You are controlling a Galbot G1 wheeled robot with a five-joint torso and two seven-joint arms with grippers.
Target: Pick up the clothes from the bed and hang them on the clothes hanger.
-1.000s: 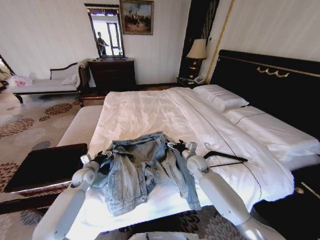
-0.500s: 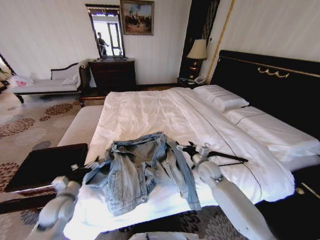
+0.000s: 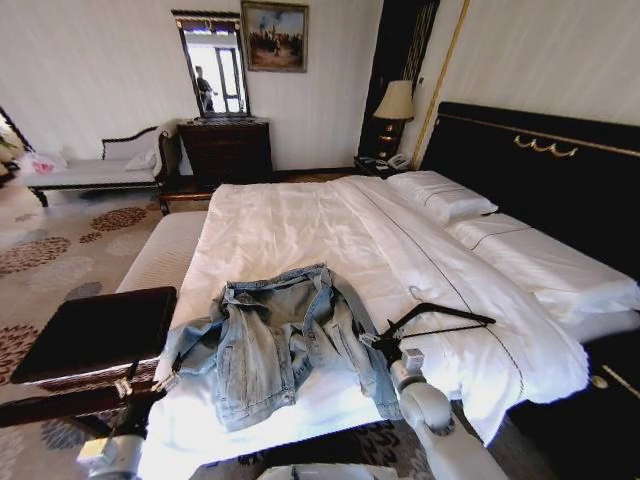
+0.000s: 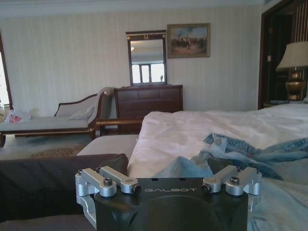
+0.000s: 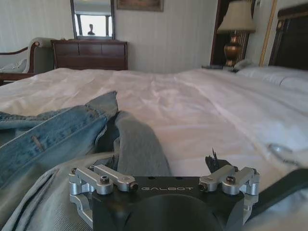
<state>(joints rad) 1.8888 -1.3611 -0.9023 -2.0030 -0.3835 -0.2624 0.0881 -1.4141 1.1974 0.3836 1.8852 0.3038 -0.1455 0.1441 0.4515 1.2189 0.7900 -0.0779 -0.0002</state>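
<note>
Denim jacket (image 3: 280, 345) lies spread open, collar toward the far side, on the near end of the bed (image 3: 300, 225), on the white sheet. Its near hem reaches the bed's near edge, and one sleeve trails off to the left toward the dark counter (image 3: 90, 330). Black clothes hanger (image 3: 440, 318) lies flat on the sheet just right of the jacket, apart from it, hook pointing left and far.

Right pincer (image 3: 378, 340) sits low at the near edge of the bed, between the jacket's right side and the hanger, arm coming up from bottom right. It's holding nothing; its fingers are wide open. Right wrist view has denim (image 5: 53, 139) and grey lining just in front of the pincer body, with a dark hanger bar (image 5: 279, 190) at one side.

Left pincer (image 3: 165, 378) is low at the near-left corner of the bed, by the jacket's trailing sleeve and beside the counter. It's wide open. Left wrist view shows denim (image 4: 255, 159) close ahead.
</note>
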